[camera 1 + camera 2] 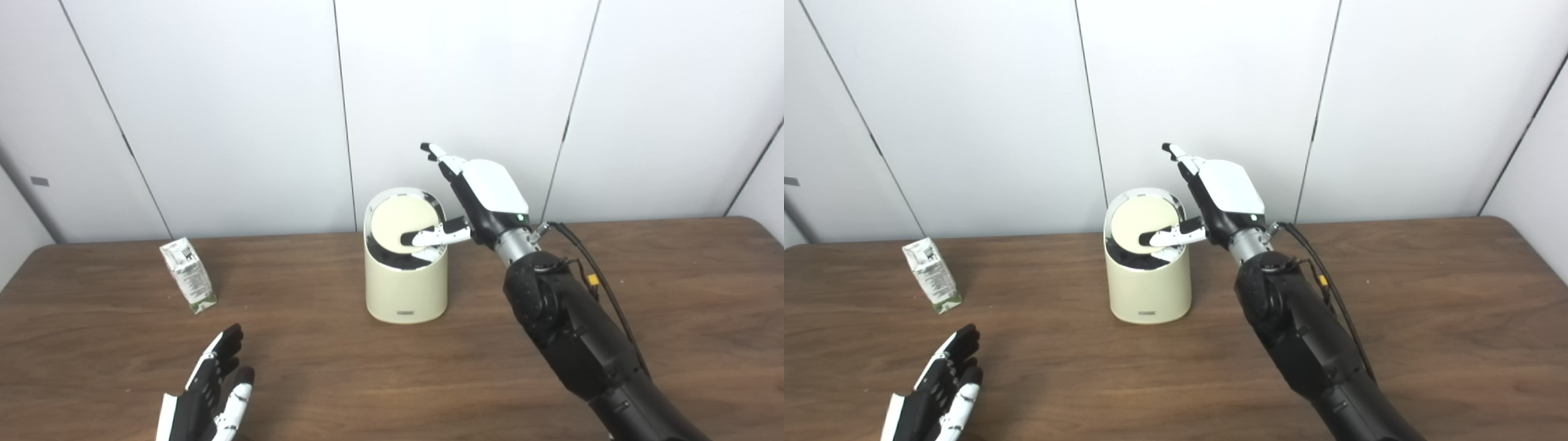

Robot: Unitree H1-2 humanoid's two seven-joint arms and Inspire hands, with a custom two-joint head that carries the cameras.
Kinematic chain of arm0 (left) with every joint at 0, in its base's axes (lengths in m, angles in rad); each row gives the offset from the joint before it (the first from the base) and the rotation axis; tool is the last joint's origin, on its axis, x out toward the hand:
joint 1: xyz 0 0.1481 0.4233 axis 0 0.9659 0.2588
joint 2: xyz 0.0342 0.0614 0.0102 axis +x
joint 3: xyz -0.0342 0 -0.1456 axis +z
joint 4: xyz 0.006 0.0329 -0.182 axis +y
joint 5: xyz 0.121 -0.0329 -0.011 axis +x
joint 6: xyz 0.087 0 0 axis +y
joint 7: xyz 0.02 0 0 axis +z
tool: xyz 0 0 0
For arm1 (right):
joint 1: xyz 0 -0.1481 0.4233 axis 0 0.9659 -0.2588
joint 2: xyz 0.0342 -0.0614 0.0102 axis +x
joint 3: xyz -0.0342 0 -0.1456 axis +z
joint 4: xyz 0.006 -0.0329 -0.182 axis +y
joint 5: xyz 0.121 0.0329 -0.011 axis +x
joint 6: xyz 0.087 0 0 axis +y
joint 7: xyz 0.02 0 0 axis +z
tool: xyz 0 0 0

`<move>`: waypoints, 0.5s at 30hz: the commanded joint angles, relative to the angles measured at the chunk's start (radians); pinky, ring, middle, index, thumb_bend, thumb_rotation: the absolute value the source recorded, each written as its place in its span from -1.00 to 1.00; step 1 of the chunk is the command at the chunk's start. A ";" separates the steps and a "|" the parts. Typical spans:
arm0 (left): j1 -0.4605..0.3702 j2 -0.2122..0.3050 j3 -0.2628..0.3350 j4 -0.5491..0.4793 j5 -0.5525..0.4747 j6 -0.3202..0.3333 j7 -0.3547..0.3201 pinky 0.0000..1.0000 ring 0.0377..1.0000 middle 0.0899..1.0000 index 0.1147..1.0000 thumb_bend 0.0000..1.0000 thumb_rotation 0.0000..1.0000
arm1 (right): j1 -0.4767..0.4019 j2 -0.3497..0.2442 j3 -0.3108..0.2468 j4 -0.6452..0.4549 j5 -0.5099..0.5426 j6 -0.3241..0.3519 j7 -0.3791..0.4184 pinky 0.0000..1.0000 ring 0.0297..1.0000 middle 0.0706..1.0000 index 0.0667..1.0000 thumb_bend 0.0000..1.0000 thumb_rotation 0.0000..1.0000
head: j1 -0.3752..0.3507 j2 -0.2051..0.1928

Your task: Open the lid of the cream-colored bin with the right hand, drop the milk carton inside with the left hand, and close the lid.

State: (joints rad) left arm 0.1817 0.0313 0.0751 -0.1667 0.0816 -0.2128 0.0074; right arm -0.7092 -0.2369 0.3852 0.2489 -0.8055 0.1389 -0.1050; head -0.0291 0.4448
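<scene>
Your right hand (484,199) sits at the upper right rim of the cream-colored bin (406,288). Its fingers (438,153) are spread and point up and away toward the wall; the thumb (429,236) lies across the lid (404,223), tip touching the disc. Nothing is gripped: the hand is released, only pressing with the thumb.

The lid is a pale round disc, shut, its face looking toward you and slightly left. A dark reflection shows below its lower edge, in the shiny rim. The bin itself is a short upright cylinder, long axis vertical, standing near the middle of the wooden table (674,294), with a small label strip low on its front.

Your left hand (937,392) rests low at the near left of the table, fingers loosely extended and apart, pointing away from you and a little right. It holds nothing.

The milk carton (188,274) stands at the far left of the table, well apart from both the bin and the left hand. Its long axis is close to vertical, leaning slightly, top toward the left. White body, green band at the base, printed text on the side facing you.

Bare tabletop lies between carton and bin, and between left hand and carton. The right half of the table is occupied only by the right arm (576,331). White wall panels (245,92) stand just behind the table's far edge.
</scene>
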 commanded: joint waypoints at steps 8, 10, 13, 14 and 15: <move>0.049 -0.035 -0.031 0.042 0.010 -0.012 0.020 0.82 0.82 0.78 0.83 -0.23 0.11 | -0.057 -0.038 0.046 -0.029 -0.118 -0.005 0.035 0.78 0.75 0.74 0.88 1.00 -0.04 | 0.004 0.000; 0.050 -0.034 -0.033 0.042 0.011 -0.012 0.021 0.83 0.82 0.78 0.83 -0.23 0.12 | -0.052 -0.026 0.019 -0.032 -0.080 -0.013 0.034 0.76 0.74 0.74 0.87 1.00 -0.05 | 0.005 0.001; 0.051 -0.031 -0.034 0.044 0.012 -0.016 0.021 0.81 0.81 0.78 0.83 -0.21 0.13 | -0.037 0.012 -0.047 -0.045 0.024 -0.005 0.048 0.67 0.73 0.72 0.84 0.85 0.02 | 0.008 0.000; 0.052 -0.031 -0.034 0.043 0.014 -0.014 0.022 0.81 0.81 0.78 0.83 -0.21 0.13 | -0.031 0.033 -0.081 -0.051 0.080 0.007 0.063 0.65 0.72 0.72 0.84 0.83 0.04 | 0.008 0.000; 0.053 -0.030 -0.034 0.043 0.015 -0.012 0.022 0.82 0.81 0.78 0.83 -0.20 0.15 | -0.023 0.068 -0.133 -0.066 0.170 0.051 0.102 0.56 0.68 0.70 0.82 0.77 0.12 | 0.005 0.000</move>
State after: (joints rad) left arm 0.1858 0.0258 0.0598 -0.1716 0.0990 -0.2131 0.0193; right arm -0.7107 -0.2080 0.3111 0.2200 -0.7348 0.1541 -0.0292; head -0.0230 0.4433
